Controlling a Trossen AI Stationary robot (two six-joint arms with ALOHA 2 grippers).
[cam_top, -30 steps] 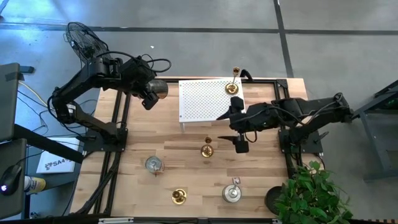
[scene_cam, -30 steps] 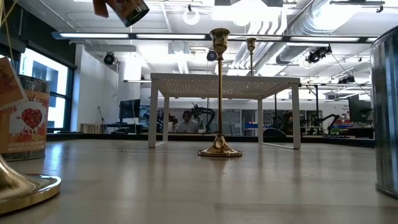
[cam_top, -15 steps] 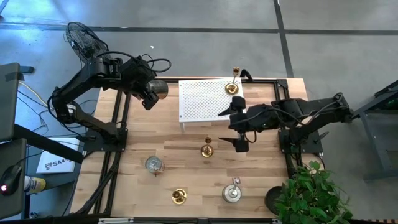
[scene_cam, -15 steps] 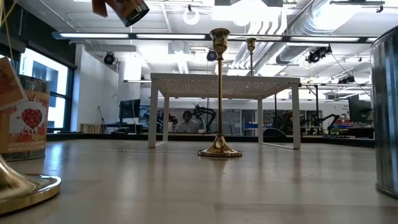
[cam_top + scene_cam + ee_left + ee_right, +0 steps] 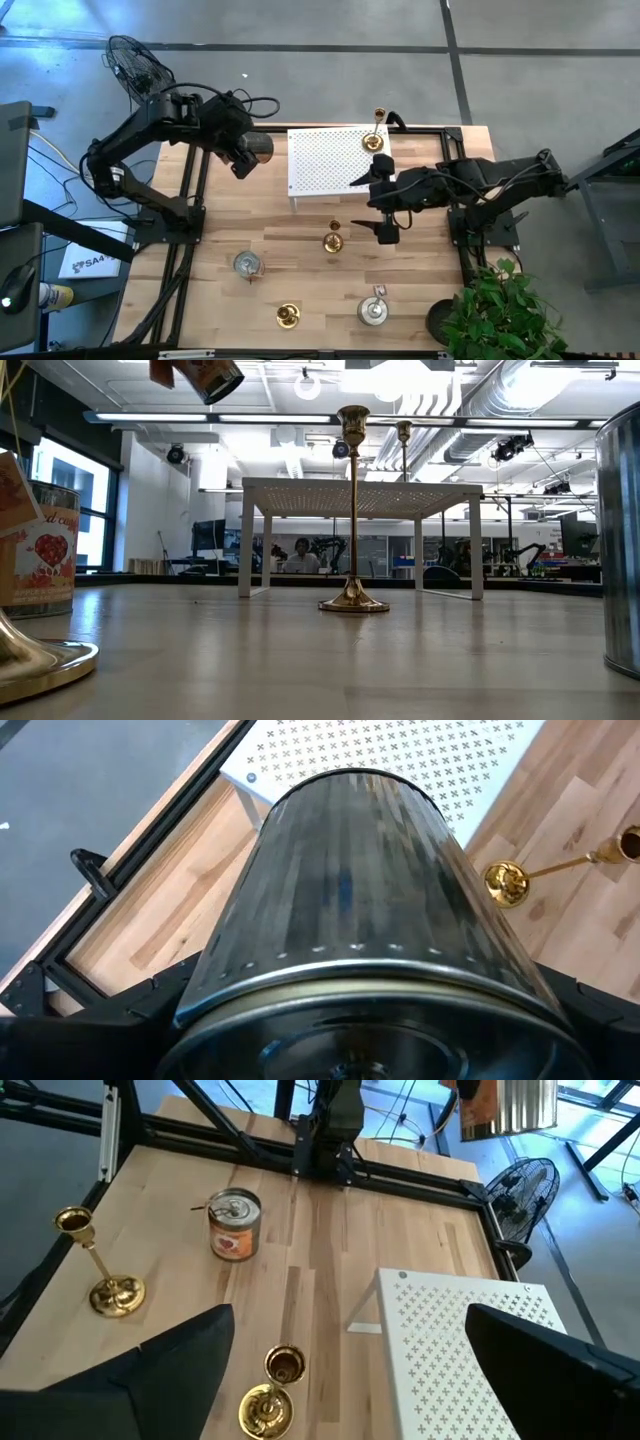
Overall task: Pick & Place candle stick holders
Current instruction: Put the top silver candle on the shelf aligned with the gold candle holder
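My left gripper (image 5: 243,155) is shut on a silvery tin can (image 5: 259,146), high over the table's far left, just left of the white perforated rack (image 5: 325,160); the low view shows the can (image 5: 205,375) tilted. One gold candlestick (image 5: 376,135) stands on the rack's far right corner. Another (image 5: 333,240) stands on the table in front of the rack. My right gripper (image 5: 372,208) hovers open to the right of that one, holding nothing. Two tin cans (image 5: 247,265) (image 5: 372,311) and a gold candlestick (image 5: 288,316) stand on their bases nearer the front edge. My left gripper pinches the can's wall near the rimmed end closest to the wrist (image 5: 215,990), one finger (image 5: 105,1010) on each side. The can runs along the fingers, which slant down toward the rack. It is lifted clear of the table.
The rack (image 5: 360,490) stands on thin legs with room beneath it. Black frame rails (image 5: 190,200) run along the table's left side and far right. A potted plant (image 5: 500,310) sits at the front right corner. Bare wood lies between rack and front row.
My right gripper's fingers have spread a little wider; the arm has stayed where it was. My left gripper has kept its hold on the can without moving noticeably.
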